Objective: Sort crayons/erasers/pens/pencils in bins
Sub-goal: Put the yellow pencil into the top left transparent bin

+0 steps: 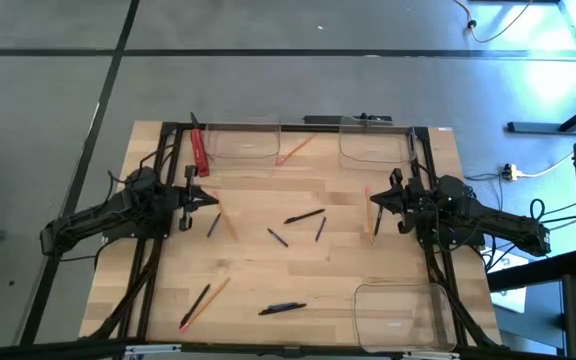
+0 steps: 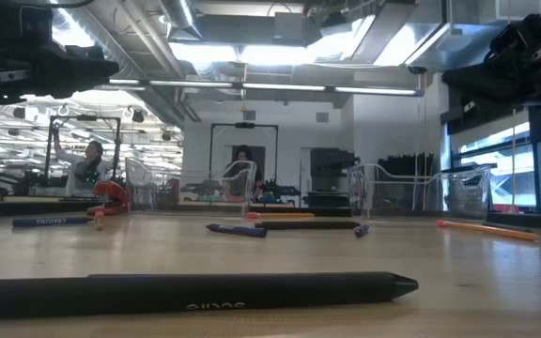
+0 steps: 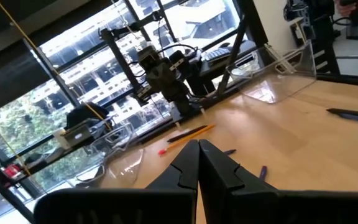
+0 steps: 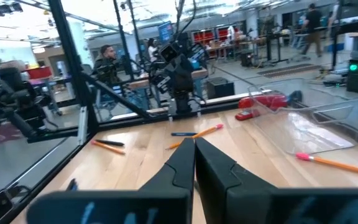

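Pens and pencils lie scattered on the wooden table: dark pens [image 1: 304,216] [image 1: 282,309] near the middle and the near edge, and orange pencils [image 1: 228,222] [image 1: 208,300]. One pencil [image 1: 295,150] lies at the far-left bin [image 1: 243,143]. Two more clear bins stand at the far right [image 1: 373,143] and near right [image 1: 398,310]. My left gripper [image 1: 213,197] is shut and level above the table's left side, with nothing between its fingers [image 3: 199,146]. My right gripper [image 1: 373,203] is also shut and level, above the right side [image 4: 194,144]. The two point at each other.
A red stapler [image 1: 200,150] lies beside the far-left bin. A black pen [image 2: 195,291] lies close to the near edge. Two sticks [image 1: 371,218] lie under my right gripper. Dark frame rails run along the table's left and right sides. People stand in the room beyond.
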### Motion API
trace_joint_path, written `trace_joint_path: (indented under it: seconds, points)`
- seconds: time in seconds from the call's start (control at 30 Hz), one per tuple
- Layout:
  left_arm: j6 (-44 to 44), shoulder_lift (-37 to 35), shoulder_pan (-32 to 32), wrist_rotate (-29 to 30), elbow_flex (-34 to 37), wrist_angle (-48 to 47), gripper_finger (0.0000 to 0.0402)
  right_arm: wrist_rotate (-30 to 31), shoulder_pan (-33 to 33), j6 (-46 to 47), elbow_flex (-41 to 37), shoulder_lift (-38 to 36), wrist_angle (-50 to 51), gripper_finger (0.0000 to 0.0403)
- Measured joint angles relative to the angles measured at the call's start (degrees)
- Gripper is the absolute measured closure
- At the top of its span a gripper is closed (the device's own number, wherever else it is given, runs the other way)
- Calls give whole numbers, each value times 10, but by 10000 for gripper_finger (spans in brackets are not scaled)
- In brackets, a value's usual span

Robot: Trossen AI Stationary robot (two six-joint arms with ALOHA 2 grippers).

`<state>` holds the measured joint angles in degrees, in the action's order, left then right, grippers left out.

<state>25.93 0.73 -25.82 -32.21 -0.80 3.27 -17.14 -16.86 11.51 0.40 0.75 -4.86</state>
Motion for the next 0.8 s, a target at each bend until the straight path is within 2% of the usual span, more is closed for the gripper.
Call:
trace_joint_path:
  seconds: [0.17,0.27,0.33,0.43,0.5,0.63,0.8]
  points:
    - [2,0,0,0,0,8,401,3,0,0,0,0,0,388]
    - [-15,0,0,22,0,53,401,3,0,0,0,0,0,388]
    - [-104,0,0,78,0,128,401,3,0,0,0,0,1,388]
    - [-272,0,0,234,-25,174,401,3,0,0,0,0,1,388]
    - [-302,2,0,268,-56,157,401,2,0,0,0,0,1,388]
    - [-271,39,1,232,-153,74,401,1,0,0,0,0,1,388]
    - [-269,162,1,237,-294,-93,401,1,0,0,0,0,1,388]
